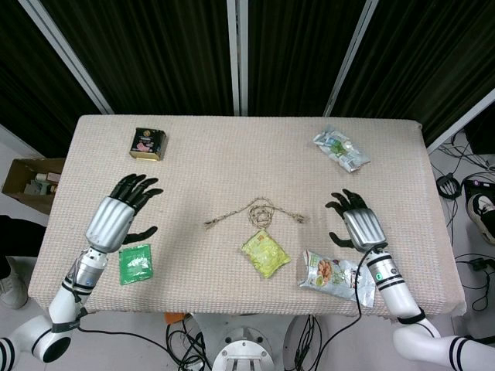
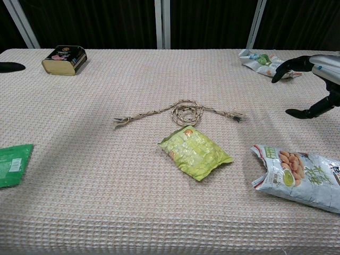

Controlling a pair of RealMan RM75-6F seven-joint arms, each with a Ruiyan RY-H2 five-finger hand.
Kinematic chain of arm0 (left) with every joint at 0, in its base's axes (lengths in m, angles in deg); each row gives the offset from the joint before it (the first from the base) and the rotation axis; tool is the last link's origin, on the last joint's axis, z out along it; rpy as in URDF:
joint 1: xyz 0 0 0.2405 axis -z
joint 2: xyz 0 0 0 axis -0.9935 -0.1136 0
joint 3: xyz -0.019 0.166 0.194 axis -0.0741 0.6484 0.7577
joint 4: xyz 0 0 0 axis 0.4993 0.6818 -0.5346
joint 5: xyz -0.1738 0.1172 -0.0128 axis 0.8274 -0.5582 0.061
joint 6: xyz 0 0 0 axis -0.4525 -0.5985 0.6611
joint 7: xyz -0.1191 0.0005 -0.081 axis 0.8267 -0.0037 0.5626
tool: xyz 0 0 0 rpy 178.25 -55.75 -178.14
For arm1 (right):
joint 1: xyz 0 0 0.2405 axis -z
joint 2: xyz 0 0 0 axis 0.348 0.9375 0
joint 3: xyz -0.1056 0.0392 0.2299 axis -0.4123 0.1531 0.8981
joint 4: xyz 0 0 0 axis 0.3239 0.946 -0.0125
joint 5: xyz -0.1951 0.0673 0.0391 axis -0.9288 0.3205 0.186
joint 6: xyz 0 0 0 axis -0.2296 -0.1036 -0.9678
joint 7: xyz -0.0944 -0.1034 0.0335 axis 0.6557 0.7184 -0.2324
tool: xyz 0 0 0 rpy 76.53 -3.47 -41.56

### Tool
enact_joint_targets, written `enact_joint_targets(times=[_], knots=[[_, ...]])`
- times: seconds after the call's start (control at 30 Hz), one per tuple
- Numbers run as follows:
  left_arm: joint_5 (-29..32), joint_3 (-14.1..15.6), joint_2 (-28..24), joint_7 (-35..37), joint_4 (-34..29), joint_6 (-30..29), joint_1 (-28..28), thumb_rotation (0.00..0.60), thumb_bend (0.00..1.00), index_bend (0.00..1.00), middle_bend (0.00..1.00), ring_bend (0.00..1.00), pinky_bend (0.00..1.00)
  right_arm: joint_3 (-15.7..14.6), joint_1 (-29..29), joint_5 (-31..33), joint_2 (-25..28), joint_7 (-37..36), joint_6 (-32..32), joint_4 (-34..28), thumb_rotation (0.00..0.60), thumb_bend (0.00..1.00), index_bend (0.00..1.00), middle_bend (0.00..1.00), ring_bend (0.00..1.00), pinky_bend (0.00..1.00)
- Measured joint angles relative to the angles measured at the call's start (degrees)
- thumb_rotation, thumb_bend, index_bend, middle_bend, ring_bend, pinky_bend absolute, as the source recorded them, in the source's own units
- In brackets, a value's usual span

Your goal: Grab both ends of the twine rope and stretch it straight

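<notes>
My left robot hand (image 1: 116, 218) hovered over the left part of the beige woven worktop (image 1: 216, 154), fingers spread and holding nothing; only a dark fingertip of it showed at the left edge of the chest view. Just beside it, toward me, lay a flat green foil sachet (image 1: 136, 263). Farther back sat a black and gold rectangular tin (image 1: 147, 144).

The braided tan twine rope (image 2: 180, 112) lay at the worktop's centre, untouched, with a coiled loop in its middle and both frayed ends trailing out left and right. A yellow-green crinkled snack packet (image 2: 194, 152) lay just in front of the loop, nearly touching it.

My right robot hand (image 1: 357, 222) hung near the rope's right end but apart from it, fingers splayed, empty. A silver nut snack bag (image 2: 297, 177) lay close in front of it. A white and green crumpled packet (image 1: 340, 148) lay at the far right.
</notes>
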Motion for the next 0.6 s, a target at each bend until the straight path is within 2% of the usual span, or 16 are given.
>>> enact_joint_targets(times=[0.3, 0.6], knots=[[1.34, 1.22, 0.74, 0.02, 0.4, 1.01, 0.91, 0.6, 0.14, 0.24, 0.15, 0.11, 0.13, 2.17, -3.58, 8.19, -3.73, 7.1, 2.07, 1.29, 0.6, 0.18, 0.29, 0.15, 0.02, 0.14], [2.86, 2.94, 3.21, -1.02, 2.07, 3.15, 1.81, 0.6, 0.14, 0.25, 0.15, 0.11, 0.13, 5.28, -11.88, 19.92, -14.03, 16.35, 5.91, 8.84, 0.6, 0.26, 0.41, 0.18, 0.02, 0.14]])
